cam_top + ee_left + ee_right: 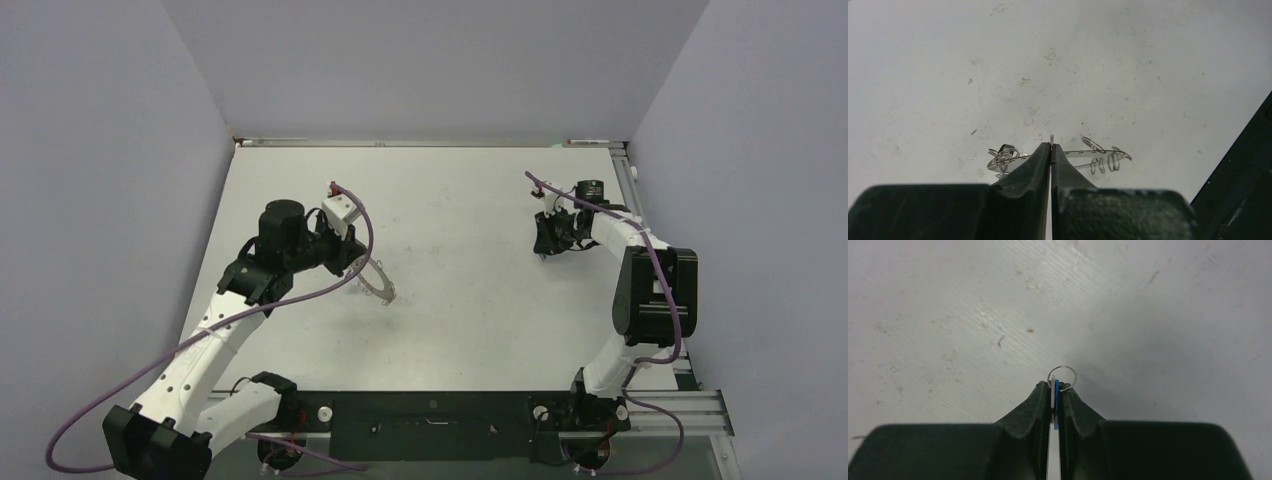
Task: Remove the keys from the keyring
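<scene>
The white table is enclosed by pale walls, and the two arms are spread well apart over it. The left arm is reached toward the middle of the surface. The right arm is folded toward the far right side.

The left gripper is pressed together on the keyring, whose thin grey rim is pinched edge-on between the pads. From above the ring appears tilted; whether its lower edge touches the table cannot be told. Small wire loops are seen along its rim on both sides of the fingers, bunched on the left. No keys are seen hanging among them.

The right gripper is clamped on a blue-headed key, well apart from the keyring. A small split ring projects from the key beyond the fingertips.

Two risks are judged likely. The key is gripped well down between the fingers, but it could pivot or slip out if the arm is moved sharply, and it could skid away if it is let go from a height. The keyring is held on a narrow metal edge, so it could be twisted in the pads by any sideways pull. The bunched loops could also be snagged when the keyring is moved.
</scene>
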Motion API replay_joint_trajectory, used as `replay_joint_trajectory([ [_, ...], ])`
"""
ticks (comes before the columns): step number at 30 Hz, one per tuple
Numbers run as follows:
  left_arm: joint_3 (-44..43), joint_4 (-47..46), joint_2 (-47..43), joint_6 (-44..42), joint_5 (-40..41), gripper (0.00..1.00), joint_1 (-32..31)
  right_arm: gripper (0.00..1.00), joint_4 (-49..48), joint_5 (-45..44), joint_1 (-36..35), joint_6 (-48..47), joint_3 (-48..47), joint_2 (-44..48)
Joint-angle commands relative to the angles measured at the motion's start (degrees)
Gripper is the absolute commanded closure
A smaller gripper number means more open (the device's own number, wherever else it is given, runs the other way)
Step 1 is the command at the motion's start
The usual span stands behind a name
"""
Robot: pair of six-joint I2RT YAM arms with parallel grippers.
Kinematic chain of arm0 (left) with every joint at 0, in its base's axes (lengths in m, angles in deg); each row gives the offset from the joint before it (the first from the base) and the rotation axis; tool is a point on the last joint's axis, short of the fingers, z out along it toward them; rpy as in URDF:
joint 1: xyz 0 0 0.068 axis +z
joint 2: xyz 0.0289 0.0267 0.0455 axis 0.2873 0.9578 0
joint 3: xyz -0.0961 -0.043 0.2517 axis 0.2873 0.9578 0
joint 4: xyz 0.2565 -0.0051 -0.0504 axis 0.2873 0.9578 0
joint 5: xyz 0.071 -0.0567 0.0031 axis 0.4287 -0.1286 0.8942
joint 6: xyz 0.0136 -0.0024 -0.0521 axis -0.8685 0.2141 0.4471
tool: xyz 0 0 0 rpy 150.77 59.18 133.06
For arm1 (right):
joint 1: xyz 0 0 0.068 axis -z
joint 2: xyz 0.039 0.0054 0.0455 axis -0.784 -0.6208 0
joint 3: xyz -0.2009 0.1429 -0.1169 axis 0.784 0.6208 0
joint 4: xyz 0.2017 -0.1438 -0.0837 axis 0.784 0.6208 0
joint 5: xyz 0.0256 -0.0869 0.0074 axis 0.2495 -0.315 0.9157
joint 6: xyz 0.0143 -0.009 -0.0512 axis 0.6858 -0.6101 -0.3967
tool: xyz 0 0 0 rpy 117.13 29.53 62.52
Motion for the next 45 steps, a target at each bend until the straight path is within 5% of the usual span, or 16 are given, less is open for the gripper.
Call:
replay_joint_trajectory([
  [1, -5.9, -1.4, 3.1, 3.4, -0.6, 1.0, -2.0, 0.94, 0.6, -3.5, 3.4, -4.2, 0.8, -1.8],
  [9, -15.9, 2.1, 13.7, 3.5, -0.6, 1.0, -7.8, 0.86, 0.3, -5.5, 4.9, -5.3, 1.2, -5.4],
  [17, -26.2, -2.0, 24.9, 0.6, 0.2, 1.0, -15.1, 0.46, 1.8, -4.1, 5.5, -5.2, 0.7, -6.2],
  [25, -34.8, -7.3, 35.2, 0.9, -4.2, 1.0, -16.3, 0.24, 2.4, 3.5, 5.9, -4.7, 0.8, 0.2],
  [38, -43.1, -16.0, 49.5, -1.6, -4.7, 1.0, -19.5, 0.07, 5.9, 8.1, 6.1, -1.2, -2.7, 3.4],
  [45, -34.8, -6.8, 47.2, -11.9, -7.7, 1.0, -20.8, 0.06, 6.9, 8.2, 6.2, -2.3, -1.7, 4.9],
])
